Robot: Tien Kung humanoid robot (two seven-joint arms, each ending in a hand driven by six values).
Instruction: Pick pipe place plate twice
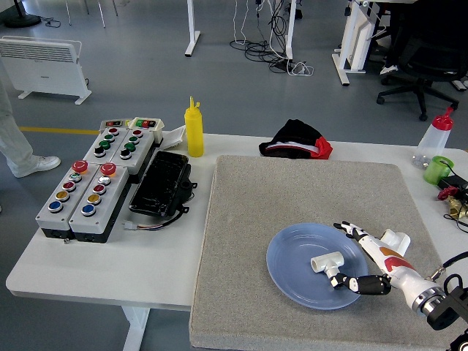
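A white pipe fitting (pixel 326 262) lies inside the blue plate (pixel 292 267) on the grey mat. My right hand (pixel 352 257) reaches in from the lower right, its fingers spread around the fitting's right end and holding nothing. A second white pipe fitting (pixel 395 238) sits on the mat just right of the plate, partly hidden behind my right hand. My left arm does not show.
Four button boxes (pixel 95 183) and a black case (pixel 161 183) fill the left of the table. A yellow squeeze bottle (pixel 194 129) and a black-red cloth (pixel 296 140) stand at the back. A clear bottle (pixel 436 137) and green cup (pixel 439 169) are at the right edge.
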